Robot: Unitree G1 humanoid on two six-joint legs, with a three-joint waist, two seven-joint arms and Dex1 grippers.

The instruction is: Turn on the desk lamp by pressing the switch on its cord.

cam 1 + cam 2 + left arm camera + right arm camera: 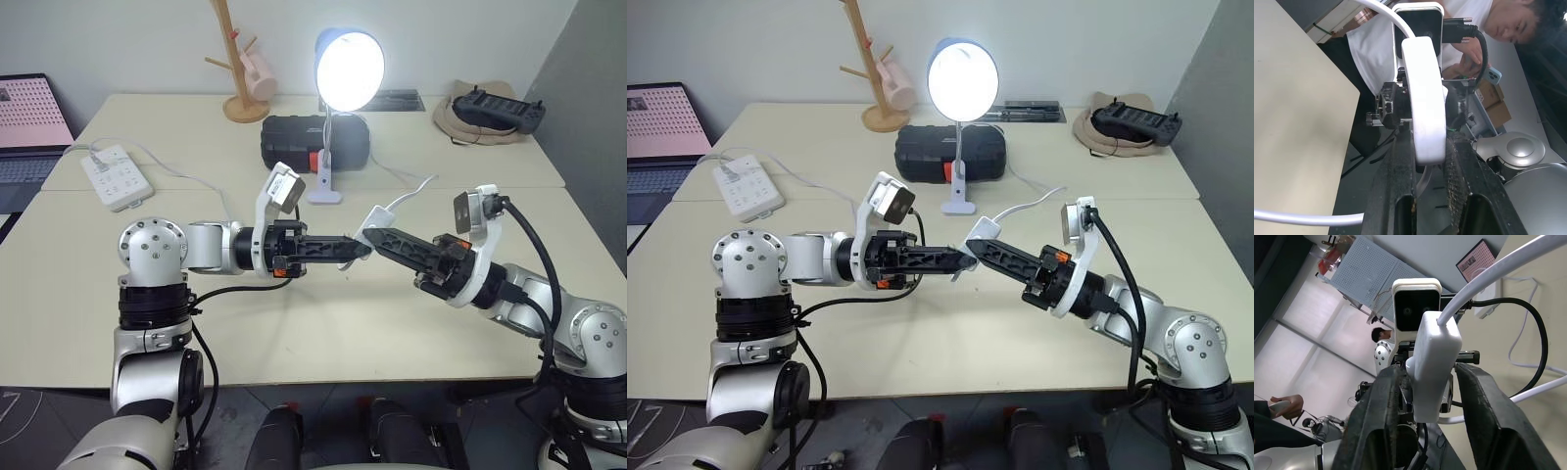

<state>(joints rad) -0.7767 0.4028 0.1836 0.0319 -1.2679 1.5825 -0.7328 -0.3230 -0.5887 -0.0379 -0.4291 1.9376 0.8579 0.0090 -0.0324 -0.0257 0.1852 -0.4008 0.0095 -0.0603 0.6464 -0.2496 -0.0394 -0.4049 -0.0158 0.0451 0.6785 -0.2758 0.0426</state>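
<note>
Lamp lit, switch held in mid-air

The desk lamp [348, 67] glows white near the tabletop's [294, 323] far edge. The left gripper [361, 249] clenches the white oblong switch [1434, 363] above mid-table; the right gripper's [370, 236] fingers [1483, 406] flank it, parted, cord [407, 199] trailing lampward.

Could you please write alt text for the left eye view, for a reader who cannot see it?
The desk lamp glows on a beige table while the left end effector and the right end effector meet at the white switch on its cord, held above the table. Behind stand a wooden mug tree, a black case and a power strip.
</note>
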